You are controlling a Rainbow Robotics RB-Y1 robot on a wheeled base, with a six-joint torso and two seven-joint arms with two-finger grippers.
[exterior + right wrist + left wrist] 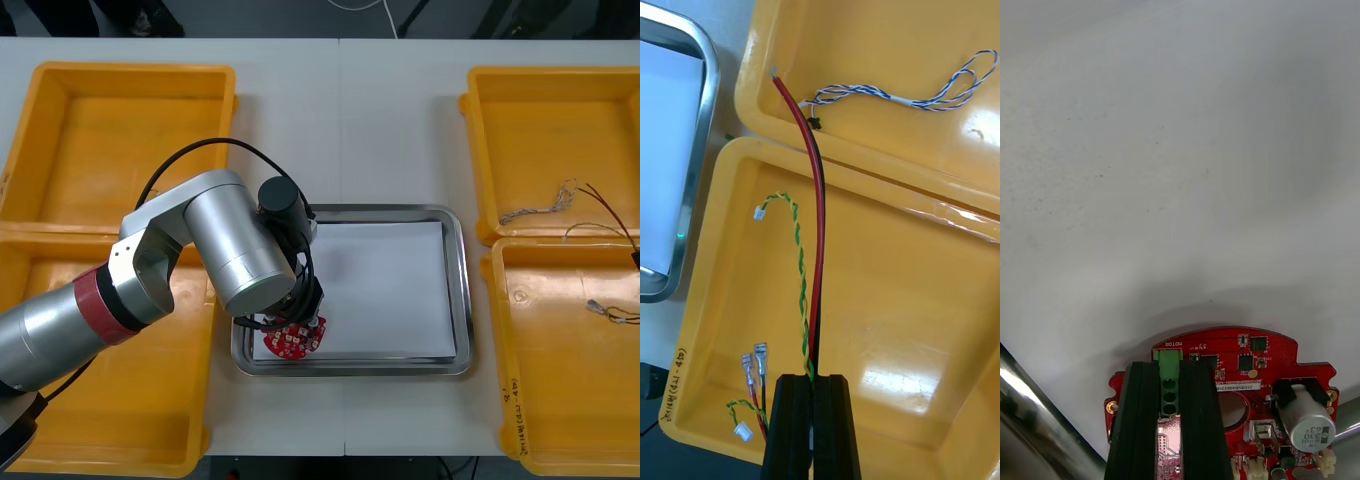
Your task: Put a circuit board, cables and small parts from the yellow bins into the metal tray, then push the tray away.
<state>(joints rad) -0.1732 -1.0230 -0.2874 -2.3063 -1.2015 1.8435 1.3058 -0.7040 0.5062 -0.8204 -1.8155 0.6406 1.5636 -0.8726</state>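
Front view, looking down on a light tabletop (340, 110): the left arm reaches in over the near left corner of the metal tray (457, 290), which has a white liner (390, 290). The left hand (300, 318) holds a round red circuit board (293, 341) low over that corner.

Left wrist view: the left hand (1169, 367) is clenched on the green terminal block (1169, 375) at the edge of the circuit board (1247, 360). The board lies flat, parts facing up, with white liner ahead of it. I cannot tell whether it touches the liner. Judged from this, letting go needs only a short drop. "MOTOR" is printed beside the block, and the silver capacitor (1313, 429) reads "330".

Right wrist view: the right hand (812, 381) is clamped on a red and black cable (818, 225) over the nearer yellow bin (902, 300). The cable runs straight away from the fingertips, across the rim, into the farther bin (865, 45), where a blue and white cable (925, 101) lies. A green and yellow twisted cable (800, 262) meets the same fingertips; whether it is caught is unclear. Handwriting on the nearer bin's rim is only partly legible.
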